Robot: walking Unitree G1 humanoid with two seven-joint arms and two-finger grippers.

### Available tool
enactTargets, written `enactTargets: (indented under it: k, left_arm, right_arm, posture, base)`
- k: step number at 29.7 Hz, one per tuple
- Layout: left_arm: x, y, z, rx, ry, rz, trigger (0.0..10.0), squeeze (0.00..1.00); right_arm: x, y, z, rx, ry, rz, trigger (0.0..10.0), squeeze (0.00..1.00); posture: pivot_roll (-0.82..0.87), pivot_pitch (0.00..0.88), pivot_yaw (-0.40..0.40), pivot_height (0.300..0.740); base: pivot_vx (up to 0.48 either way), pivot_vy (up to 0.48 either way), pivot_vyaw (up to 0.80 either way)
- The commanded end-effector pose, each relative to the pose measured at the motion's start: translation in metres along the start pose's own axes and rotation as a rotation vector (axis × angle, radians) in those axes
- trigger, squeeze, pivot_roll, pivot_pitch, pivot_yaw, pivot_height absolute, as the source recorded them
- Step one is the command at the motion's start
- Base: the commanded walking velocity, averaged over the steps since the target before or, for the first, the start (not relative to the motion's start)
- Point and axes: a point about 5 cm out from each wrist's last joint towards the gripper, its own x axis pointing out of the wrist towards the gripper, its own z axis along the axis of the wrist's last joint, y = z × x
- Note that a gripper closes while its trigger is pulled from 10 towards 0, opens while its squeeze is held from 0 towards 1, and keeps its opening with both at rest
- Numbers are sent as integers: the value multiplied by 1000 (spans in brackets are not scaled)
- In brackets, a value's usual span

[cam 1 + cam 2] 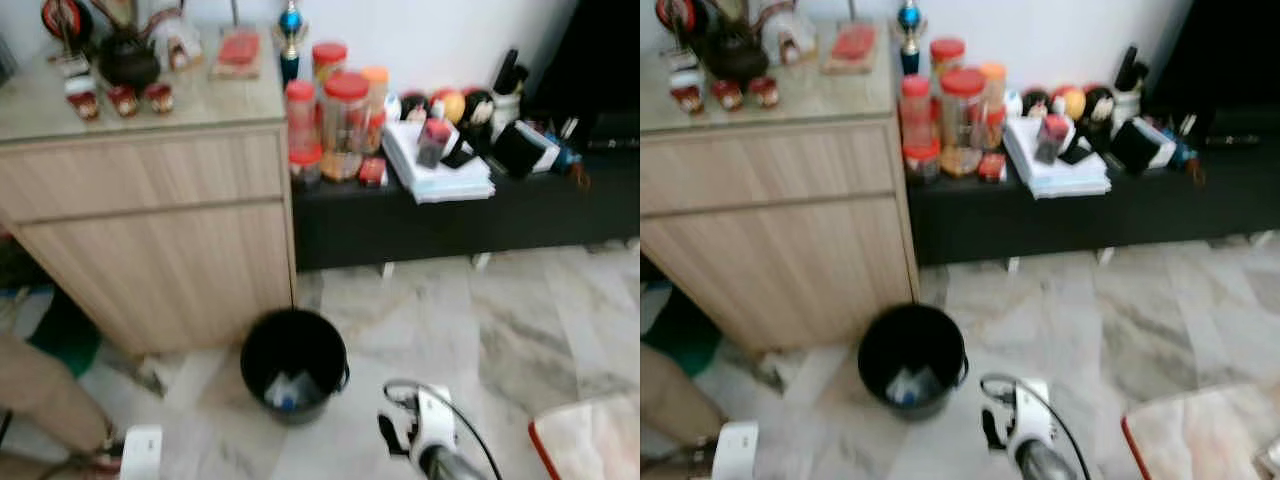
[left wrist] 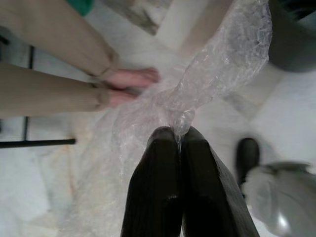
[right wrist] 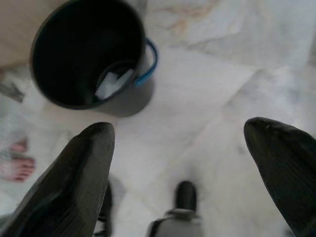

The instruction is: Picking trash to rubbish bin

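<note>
The black rubbish bin (image 1: 262, 338) stands on the marble floor in front of the wooden cabinet. White and blue scraps (image 1: 288, 390) lie at its bottom. In the left wrist view my left gripper (image 2: 177, 136) is shut on a crumpled sheet of clear bubble wrap (image 2: 217, 64), which hangs over the floor beside the bin's wall (image 2: 294, 44). My right gripper (image 3: 177, 128) is open and empty, well above the floor with the bin (image 3: 123, 101) a short way ahead. My left arm (image 1: 140, 452) and right arm (image 1: 430, 440) show at the lower edge.
A person's legs (image 1: 40, 395) and bare feet (image 2: 131, 86) are at the left, close to the bubble wrap. The wooden cabinet (image 1: 160, 230) stands behind the bin. A low black bench (image 1: 440, 215) with jars and papers runs to the right. A red-edged mat (image 1: 590, 440) lies at the lower right.
</note>
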Motion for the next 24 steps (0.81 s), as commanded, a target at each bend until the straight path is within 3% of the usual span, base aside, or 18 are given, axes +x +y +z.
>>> enactTargets:
  k: [1, 16, 24]
  left_arm:
    - [0, 10, -6, 5, 20, 25, 10000, 0]
    - [0, 9, -3, 22, 4, 13, 10000, 0]
    - [3, 6, 16, 56, -85, -9, 10000, 0]
  right_arm:
    - [2, 8, 3, 2, -9, 18, 10000, 0]
    - [2, 10, 2, 4, -10, 22, 10000, 0]
    - [2, 10, 3, 6, -10, 29, 10000, 0]
  posture:
    - [90, 124, -13, 740]
    - [87, 121, -11, 740]
    - [92, 133, -10, 740]
  base:
    - [300, 0, 0]
    - [295, 0, 189]
    - [295, 0, 0]
